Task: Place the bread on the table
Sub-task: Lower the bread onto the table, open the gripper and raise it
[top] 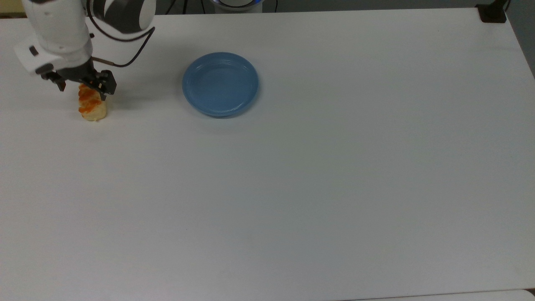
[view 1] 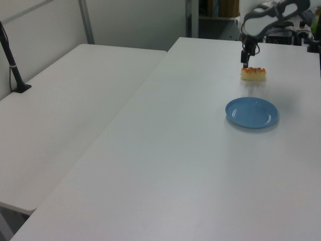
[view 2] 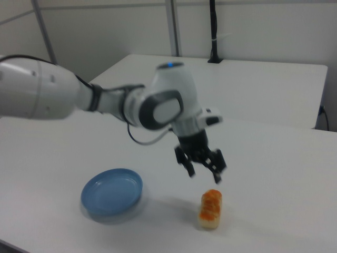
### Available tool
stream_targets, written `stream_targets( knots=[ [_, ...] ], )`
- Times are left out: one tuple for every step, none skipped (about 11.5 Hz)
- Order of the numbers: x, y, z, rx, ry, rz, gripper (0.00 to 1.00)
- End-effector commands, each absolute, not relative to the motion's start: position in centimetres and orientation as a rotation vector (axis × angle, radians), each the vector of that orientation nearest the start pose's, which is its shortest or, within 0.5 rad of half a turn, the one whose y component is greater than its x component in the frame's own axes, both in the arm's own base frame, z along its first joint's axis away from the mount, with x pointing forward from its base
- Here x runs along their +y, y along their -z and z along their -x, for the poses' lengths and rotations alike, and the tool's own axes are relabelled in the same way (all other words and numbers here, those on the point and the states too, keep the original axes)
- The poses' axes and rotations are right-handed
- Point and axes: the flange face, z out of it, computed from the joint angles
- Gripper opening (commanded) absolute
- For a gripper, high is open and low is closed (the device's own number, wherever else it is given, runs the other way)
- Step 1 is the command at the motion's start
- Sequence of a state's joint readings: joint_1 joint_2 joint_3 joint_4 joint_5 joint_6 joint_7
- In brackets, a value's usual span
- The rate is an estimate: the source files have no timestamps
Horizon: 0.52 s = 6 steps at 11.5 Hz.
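- The bread (top: 92, 105) lies flat on the white surface (top: 292, 188), near the top view's left edge, at about 9 o'clock from the blue plate (top: 220, 83) and well apart from it.
- In the right view the bread (view 2: 210, 208) rests on the surface (view 2: 274, 174) with its orange-glazed bumps facing up, at roughly 3 o'clock from the plate (view 2: 111, 194).
- In the left view the bread (view 1: 253, 74) sits at about 12 o'clock from the plate (view 1: 252, 112), with bare surface (view 1: 165, 165) between them.
- The gripper (view 2: 202, 167) hangs just above the bread in the right view, its two dark fingers (view 2: 217, 165) spread apart and holding nothing; a clear gap separates the fingertips from the loaf.
- In the top view the gripper (top: 81, 81) overlaps the far end of the bread, at 12 o'clock from the middle of the loaf, with one finger on either side.
- In the left view the gripper (view 1: 244, 56) appears at about 11 o'clock from the bread, pointing downward.
- The white arm (view 2: 47, 95) reaches in from the right view's left, with a dark cable (top: 125, 54) looping beside the wrist in the top view.
- A second white table (view 1: 65, 115) stands alongside, at 9 o'clock in the left view, with a black post (view 1: 12, 65) clamped at its far edge.
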<state>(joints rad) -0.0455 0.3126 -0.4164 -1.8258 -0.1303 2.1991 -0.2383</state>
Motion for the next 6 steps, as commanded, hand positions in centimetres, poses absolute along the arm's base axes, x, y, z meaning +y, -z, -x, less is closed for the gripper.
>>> stream_targets(
  knots=[
    [-18.3, -47.6, -56.7, 0.312, -0.054, 3.272, 1.00],
    [-14.9, -49.3, -56.6, 0.275, -0.127, 3.253, 1.00],
    [-11.8, -51.3, -56.1, 0.243, -0.174, 3.244, 1.00],
    [-9.5, -53.0, -55.7, 0.194, -0.184, 3.242, 1.00],
    [-7.9, -53.9, -55.7, 0.150, -0.172, 3.244, 1.00],
    [-7.3, -54.0, -55.9, 0.137, -0.157, 3.235, 1.00]
  ],
)
